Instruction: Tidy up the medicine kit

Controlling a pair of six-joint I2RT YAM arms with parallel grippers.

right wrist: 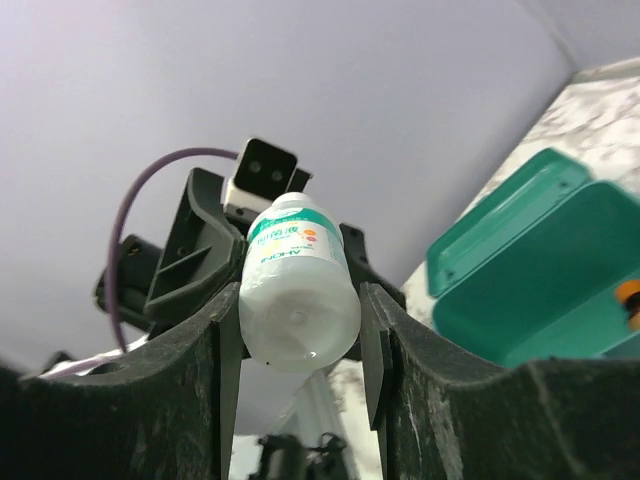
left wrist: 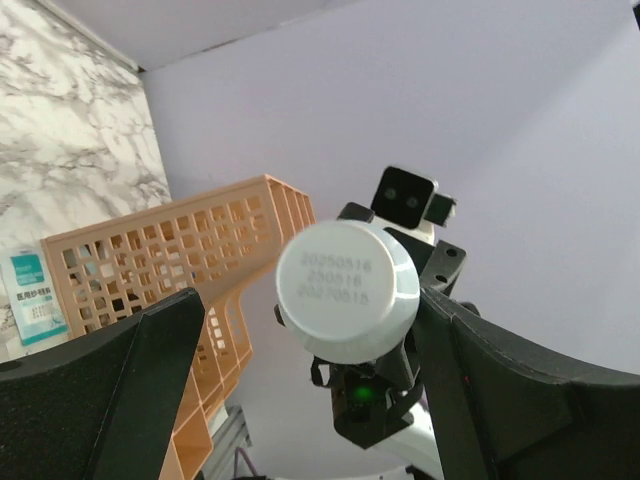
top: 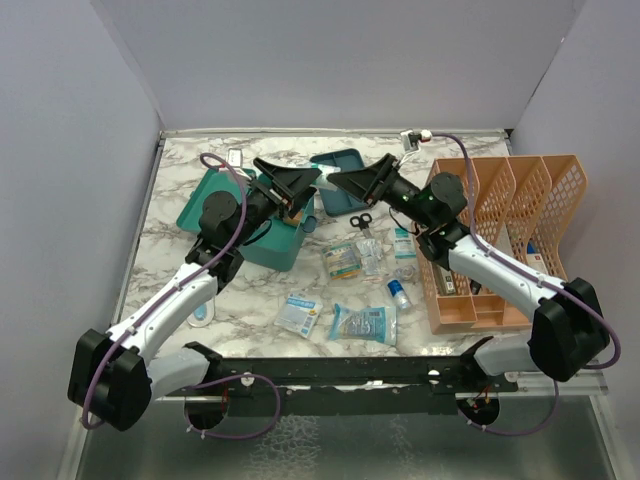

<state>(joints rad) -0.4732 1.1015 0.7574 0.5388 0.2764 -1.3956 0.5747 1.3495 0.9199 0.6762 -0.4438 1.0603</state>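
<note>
While the two arms meet in mid-air, a white bottle [right wrist: 300, 290] sits between both claws.
The right claw [right wrist: 300, 305] grips the bottle by its sides. The left claw [left wrist: 310, 320] stands wide open around its flat end. The teal medicine kit [top: 275, 250] lies below them on the far left of the table [top: 250, 300], with a matching tray [top: 340, 172] to its right.

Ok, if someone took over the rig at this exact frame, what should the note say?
Left gripper: open, jaws either side of the white bottle.
Right gripper: shut on that bottle, mid-air.
Medicine kit: open, left of centre on the table.
Done: bottle lifted.
Left: place it; scissors, packets and a small bottle lie loose between kit and orange rack.
</note>
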